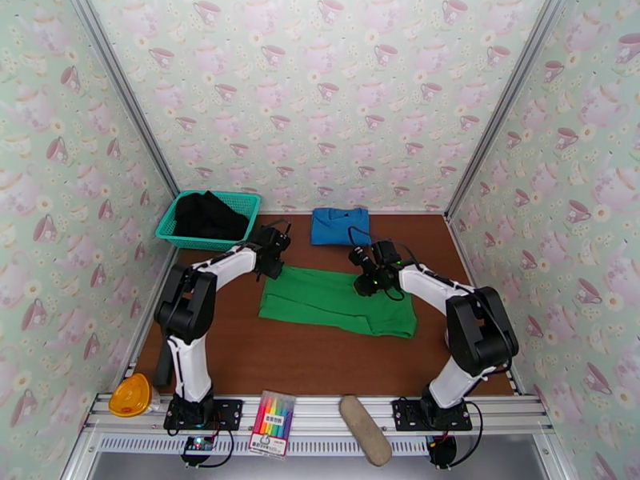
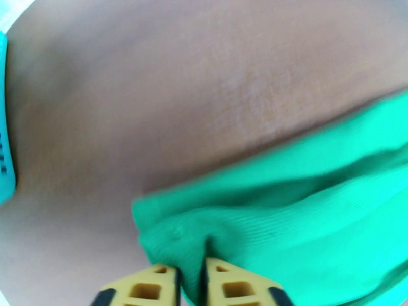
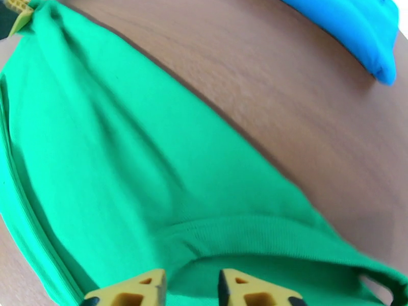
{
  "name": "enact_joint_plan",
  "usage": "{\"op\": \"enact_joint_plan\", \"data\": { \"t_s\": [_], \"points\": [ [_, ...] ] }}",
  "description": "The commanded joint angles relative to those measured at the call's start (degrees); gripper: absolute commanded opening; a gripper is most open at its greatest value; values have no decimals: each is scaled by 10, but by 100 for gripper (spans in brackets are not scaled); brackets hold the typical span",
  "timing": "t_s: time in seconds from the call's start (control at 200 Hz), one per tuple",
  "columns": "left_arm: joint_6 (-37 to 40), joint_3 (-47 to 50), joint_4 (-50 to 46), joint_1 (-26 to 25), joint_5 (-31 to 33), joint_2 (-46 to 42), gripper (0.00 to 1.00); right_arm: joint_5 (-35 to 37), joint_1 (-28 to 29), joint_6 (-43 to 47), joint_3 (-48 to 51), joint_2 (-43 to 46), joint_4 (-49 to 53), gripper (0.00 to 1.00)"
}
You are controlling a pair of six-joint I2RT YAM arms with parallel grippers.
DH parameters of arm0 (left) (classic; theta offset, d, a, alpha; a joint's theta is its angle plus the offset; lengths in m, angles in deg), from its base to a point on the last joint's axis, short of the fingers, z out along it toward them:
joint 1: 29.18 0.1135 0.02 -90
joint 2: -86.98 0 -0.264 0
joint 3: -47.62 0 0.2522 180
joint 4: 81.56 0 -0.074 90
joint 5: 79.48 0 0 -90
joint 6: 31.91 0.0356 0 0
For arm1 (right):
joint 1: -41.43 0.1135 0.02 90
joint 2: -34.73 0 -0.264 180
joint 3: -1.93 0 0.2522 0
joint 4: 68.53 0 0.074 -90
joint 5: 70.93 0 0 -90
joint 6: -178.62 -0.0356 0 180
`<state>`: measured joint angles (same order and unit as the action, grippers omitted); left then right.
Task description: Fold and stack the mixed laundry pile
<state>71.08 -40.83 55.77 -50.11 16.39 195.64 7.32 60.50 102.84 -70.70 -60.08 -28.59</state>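
Observation:
The green garment lies flat as a folded rectangle mid-table. At its far left corner, my left gripper pinches a raised fold of green cloth between its yellow fingertips, the jaws nearly together. My right gripper is at the garment's far edge, its jaws apart over the green hem. Behind it, the blue garment lies folded at the back. The black garment is bunched in the basket.
The teal mesh basket stands at the back left, close to my left gripper. On the front rail lie an orange object, a marker pack and a beige oblong pad. Wallpapered walls close in three sides.

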Motion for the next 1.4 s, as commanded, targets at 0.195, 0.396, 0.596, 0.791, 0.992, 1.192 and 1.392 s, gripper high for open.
{"op": "enact_joint_plan", "data": {
  "t_s": [0.195, 0.396, 0.596, 0.791, 0.992, 1.192, 1.392],
  "points": [
    [-43, 40, -18, -60, 97, -124, 51, 31, 3, -46, -9, 63, 19, 36],
    [-69, -33, -19, -55, 111, -48, 15, 10, 4, -88, -57, -5, 17, 29],
    [-100, -123, -21, -32, 140, 89, 0, -3, 18, -132, -63, -67, -9, 19],
    [-119, -58, -13, -38, 138, 55, 0, 8, 26, -157, -44, -62, -2, 16],
    [-146, 74, 12, -65, 163, -36, 0, 13, 26, -214, -23, -53, 17, 18],
    [-159, 92, 18, -74, 210, -61, 0, 66, 8, -237, -11, 3, 56, 23],
    [-186, 68, -11, -77, 257, -90, 0, 112, -62, -219, 5, 61, 126, 26]
  ]
}}
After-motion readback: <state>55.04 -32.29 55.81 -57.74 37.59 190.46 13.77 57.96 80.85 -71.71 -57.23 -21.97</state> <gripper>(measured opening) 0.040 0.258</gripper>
